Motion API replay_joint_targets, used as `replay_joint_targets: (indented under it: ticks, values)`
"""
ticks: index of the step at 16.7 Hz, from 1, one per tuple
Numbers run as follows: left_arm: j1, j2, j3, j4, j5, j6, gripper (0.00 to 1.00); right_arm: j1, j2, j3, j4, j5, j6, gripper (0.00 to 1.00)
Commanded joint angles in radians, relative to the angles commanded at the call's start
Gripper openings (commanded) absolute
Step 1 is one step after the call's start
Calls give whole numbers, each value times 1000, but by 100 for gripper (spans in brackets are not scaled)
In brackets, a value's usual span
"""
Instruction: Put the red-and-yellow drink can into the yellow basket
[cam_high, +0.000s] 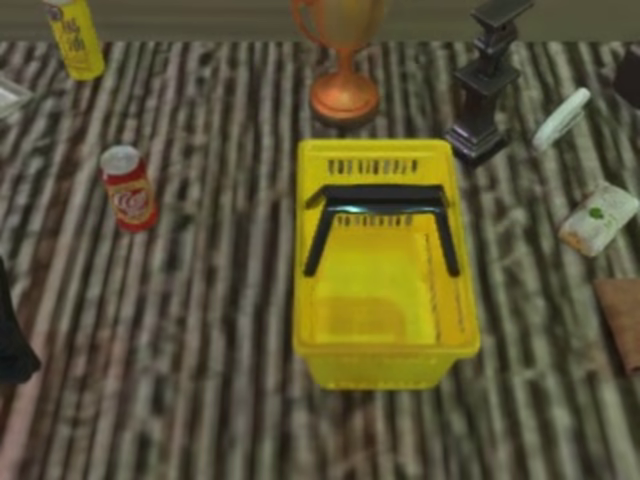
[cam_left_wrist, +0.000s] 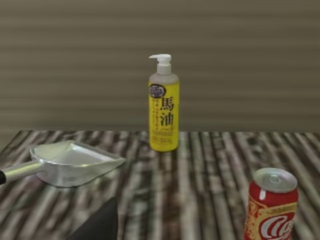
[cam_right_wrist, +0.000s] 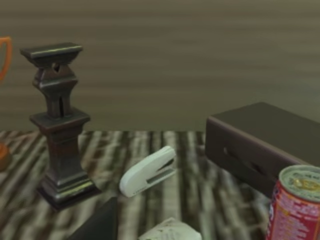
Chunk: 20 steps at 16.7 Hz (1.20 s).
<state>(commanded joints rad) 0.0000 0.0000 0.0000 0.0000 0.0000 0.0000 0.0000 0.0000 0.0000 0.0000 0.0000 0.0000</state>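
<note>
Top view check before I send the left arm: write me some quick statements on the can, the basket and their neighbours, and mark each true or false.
1. The red-and-yellow drink can stands upright on the table, left of the yellow basket. True.
2. The can is already inside the basket. False: the basket holds nothing; the can stands apart from it.
3. The basket's black handles are folded down across its opening. True.
4. The all-yellow bottle lies inside the basket. False: it stands at the table's far left corner.
5. An orange trophy stands just behind the basket. True.
</note>
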Motion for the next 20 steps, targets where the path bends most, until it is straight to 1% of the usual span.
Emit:
replay_joint_targets:
  ticks: [4, 8, 13, 20]
  values:
    - [-8, 27, 29, -20, 6, 10, 100, 0, 0, 0, 0, 0, 0, 100]
    - [-43, 193, 196, -140, 27, 65, 100, 0, 0, 0, 0, 0, 0, 100]
    - [-92, 581, 552, -394, 47, 179, 100, 0, 0, 0, 0, 0, 0, 100]
    - [-138, 1286, 1183, -819, 46, 383, 100, 0, 0, 0, 0, 0, 0, 100]
